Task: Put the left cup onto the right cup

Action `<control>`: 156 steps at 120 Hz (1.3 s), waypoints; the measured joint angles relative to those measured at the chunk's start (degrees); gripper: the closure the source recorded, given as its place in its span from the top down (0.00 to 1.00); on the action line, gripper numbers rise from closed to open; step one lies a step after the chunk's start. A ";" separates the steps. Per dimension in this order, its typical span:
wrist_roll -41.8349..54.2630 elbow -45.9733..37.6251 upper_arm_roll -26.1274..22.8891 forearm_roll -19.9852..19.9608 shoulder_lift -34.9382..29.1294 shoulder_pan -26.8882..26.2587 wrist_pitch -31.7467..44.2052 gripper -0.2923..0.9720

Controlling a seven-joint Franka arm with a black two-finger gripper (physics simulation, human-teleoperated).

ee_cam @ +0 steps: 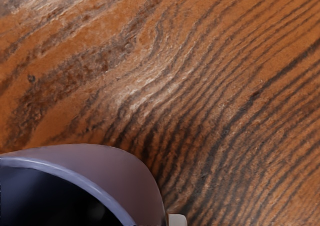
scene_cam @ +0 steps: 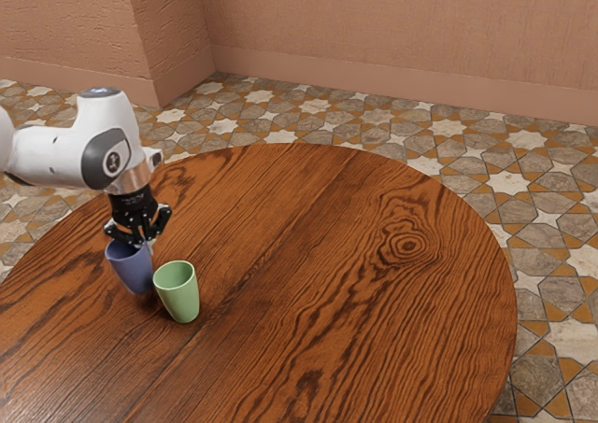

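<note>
A round table of dark, strongly grained wood is seen on a patterned tile floor, with plain terracotta walls behind. Two cups are stood on the table's near part, towards the exterior view's left.

The blue-violet cup is placed at the left of the pair. It is a plain, handleless beaker, wider at the mouth than at the base, with a matt outside and a dark inside. The green cup is set just beside it on the right and slightly nearer; it has the same tapered shape, in pale green, and is stood upright with its mouth open upwards. Whether the two cups touch cannot be told.

The black gripper is held pointing downwards at the rim of the blue-violet cup. Its fingers are drawn in to a narrow gap, and the wall of the cup is gripped between them. Whether the cup's base is on the wood or just clear of it cannot be told.

In the wrist view, the blue-violet cup is seen close under the hand, its rounded rim and dark hollow over the grained table. A pale fingertip is seen just outside the rim.
</note>
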 joint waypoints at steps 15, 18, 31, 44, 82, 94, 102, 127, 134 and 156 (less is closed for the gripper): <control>-0.42 2.00 -0.04 2.44 -2.33 -1.40 -3.94 0.15; -0.57 2.90 -0.06 2.94 -2.66 -1.89 -5.04 0.15; -1.19 5.49 -0.31 4.29 -3.64 -3.94 -9.33 0.15; -1.79 6.22 -0.75 4.83 -4.14 -5.10 -12.17 0.15; -3.56 6.03 -2.33 5.13 -5.43 -4.91 -16.11 0.15; -4.10 5.95 -2.82 5.13 -5.47 -4.72 -16.50 0.15; -4.42 5.93 -3.19 5.13 -5.48 -4.61 -16.64 0.15; -5.50 6.50 -4.20 4.99 -4.76 -4.75 -16.39 0.15; -5.76 7.06 -4.34 4.89 -4.30 -5.08 -16.31 0.15; -6.43 7.67 -4.72 4.56 -3.57 -6.16 -16.17 0.15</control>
